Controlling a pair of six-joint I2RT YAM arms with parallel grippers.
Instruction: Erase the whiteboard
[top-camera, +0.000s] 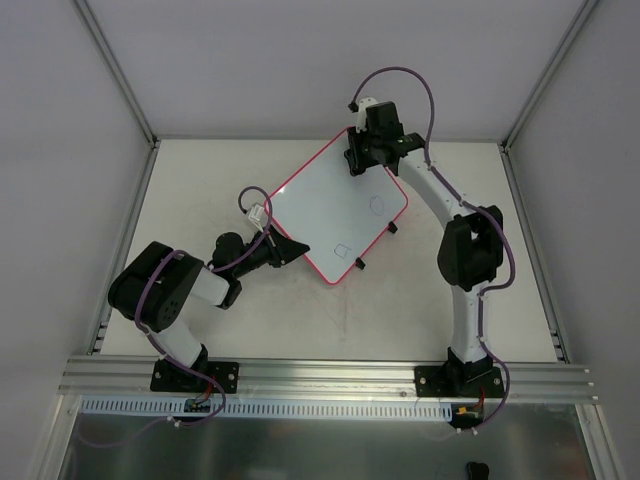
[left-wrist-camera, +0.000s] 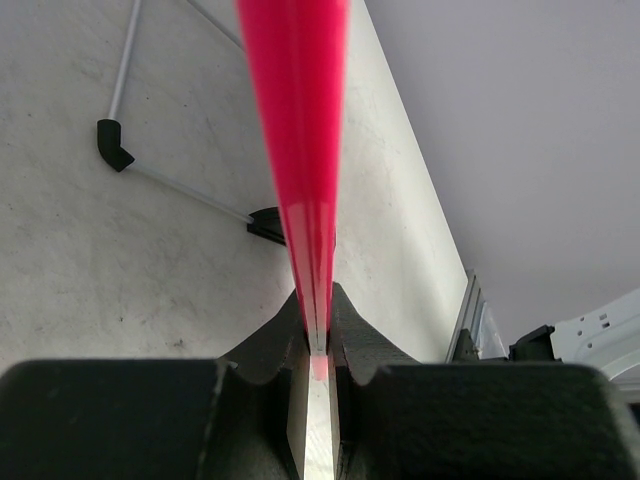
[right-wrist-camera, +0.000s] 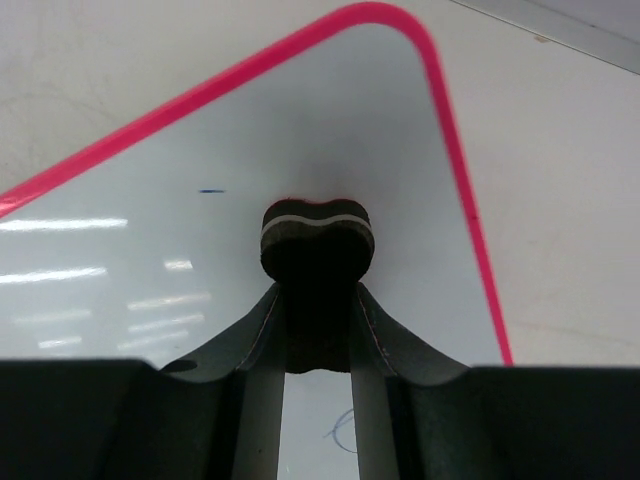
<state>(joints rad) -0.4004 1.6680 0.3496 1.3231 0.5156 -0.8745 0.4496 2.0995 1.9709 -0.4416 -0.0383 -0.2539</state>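
Two tools busy. Left tool (left-wrist-camera: 318, 330) pinches whiteboard (top-camera: 335, 215) rim at 7 o'clock, mid counter (top-camera: 200, 180); right tool (right-wrist-camera: 317, 290) grips eraser (right-wrist-camera: 317, 235) on its 12 o'clock corner. Press eraser flat, sweep toward 6 o'clock marks (top-camera: 378, 205).

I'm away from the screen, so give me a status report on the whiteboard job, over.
Left gripper shut on whiteboard edge. Right gripper shut on eraser, at board's far corner. Two faint pen marks on surface. No obstruction seen.

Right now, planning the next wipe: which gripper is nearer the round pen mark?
Right: the right gripper holds the eraser just beyond the round mark; the left gripper clamps the whiteboard's near-left edge.
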